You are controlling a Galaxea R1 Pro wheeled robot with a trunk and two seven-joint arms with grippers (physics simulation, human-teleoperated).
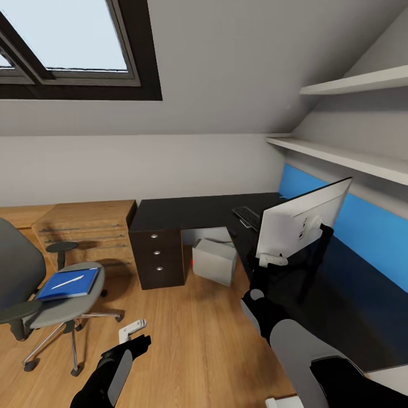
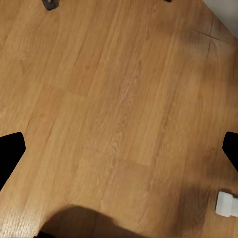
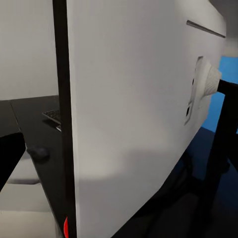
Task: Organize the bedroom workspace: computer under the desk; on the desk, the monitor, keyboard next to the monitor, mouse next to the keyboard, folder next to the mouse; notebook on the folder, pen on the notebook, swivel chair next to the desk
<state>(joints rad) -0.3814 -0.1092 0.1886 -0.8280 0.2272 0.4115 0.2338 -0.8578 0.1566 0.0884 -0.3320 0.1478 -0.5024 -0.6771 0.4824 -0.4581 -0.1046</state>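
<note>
The right end effector (image 1: 271, 262) sits at the lower edge of the wide white-backed flat monitor (image 1: 300, 221), not gripping it, above the glossy black tabletop (image 1: 187, 209); its fingers are spread wide. This looks like the monitor step; it already stands upright on the desk. The left end effector (image 1: 133, 334) hangs wide over the floor. One dark keyboard (image 1: 247, 215) beyond the monitor, one blue folder (image 1: 68, 283) on one grey swivel chair (image 1: 51, 300).

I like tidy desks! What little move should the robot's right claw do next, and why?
Probably move away from the monitor, which already stands upright on the desk beside the keyboard: the right claw is at its lower corner, but isn't holding it.
</note>
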